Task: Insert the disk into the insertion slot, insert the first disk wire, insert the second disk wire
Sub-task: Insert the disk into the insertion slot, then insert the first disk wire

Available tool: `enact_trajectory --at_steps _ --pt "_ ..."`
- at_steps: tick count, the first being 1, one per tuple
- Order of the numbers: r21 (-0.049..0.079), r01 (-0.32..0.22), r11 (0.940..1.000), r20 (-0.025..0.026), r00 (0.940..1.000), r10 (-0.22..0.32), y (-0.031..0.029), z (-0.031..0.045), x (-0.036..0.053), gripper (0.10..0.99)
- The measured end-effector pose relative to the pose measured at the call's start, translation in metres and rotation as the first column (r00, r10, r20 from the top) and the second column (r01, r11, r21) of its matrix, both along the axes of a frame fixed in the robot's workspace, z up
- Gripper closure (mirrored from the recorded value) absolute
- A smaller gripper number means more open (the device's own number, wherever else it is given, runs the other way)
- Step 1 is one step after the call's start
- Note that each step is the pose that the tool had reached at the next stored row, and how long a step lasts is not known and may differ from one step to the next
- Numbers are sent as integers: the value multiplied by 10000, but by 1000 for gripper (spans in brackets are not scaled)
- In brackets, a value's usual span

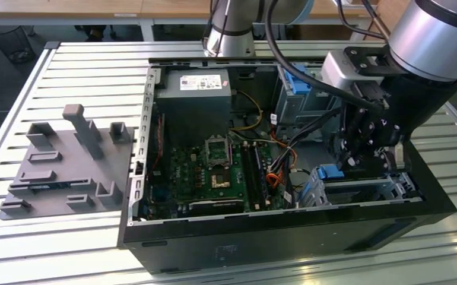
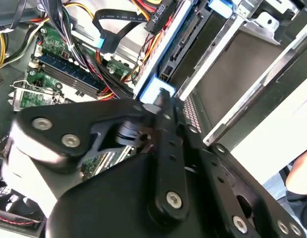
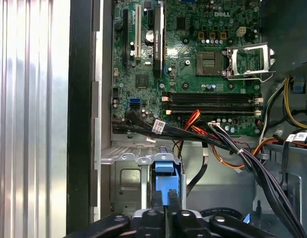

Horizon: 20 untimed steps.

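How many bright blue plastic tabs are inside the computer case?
2: one on the tall bay, one on the disk at the gripper; more may be hidden.

I see the open computer case (image 1: 292,237) lying on the slatted table (image 1: 78,65), with the fixture plate (image 1: 62,172) just beside it on the exterior view's left. Inside, the motherboard (image 1: 212,172) lies in the middle, the power supply (image 1: 193,98) behind it, and the insertion slot (image 1: 371,190) in the near corner on the exterior view's right (cables (image 1: 280,172) run between board and slot). The disk (image 1: 329,173) sits at the slot's motherboard-facing end, with the gripper (image 1: 354,165) right over it.
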<state>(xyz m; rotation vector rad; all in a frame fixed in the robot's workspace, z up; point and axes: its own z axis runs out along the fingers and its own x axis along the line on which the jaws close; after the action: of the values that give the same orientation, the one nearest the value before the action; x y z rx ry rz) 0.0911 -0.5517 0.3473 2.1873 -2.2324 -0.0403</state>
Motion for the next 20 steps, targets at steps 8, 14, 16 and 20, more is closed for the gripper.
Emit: enact_trajectory --at_steps 8,14,16,20 --pt "23 0 10000 5 10000 0 4 -26 0 980" --pt "67 1 10000 5 10000 -1 5 -34 0 980" --pt "66 0 10000 5 10000 0 5 -34 1 980" --pt "67 0 10000 5 10000 0 5 -34 15 980"
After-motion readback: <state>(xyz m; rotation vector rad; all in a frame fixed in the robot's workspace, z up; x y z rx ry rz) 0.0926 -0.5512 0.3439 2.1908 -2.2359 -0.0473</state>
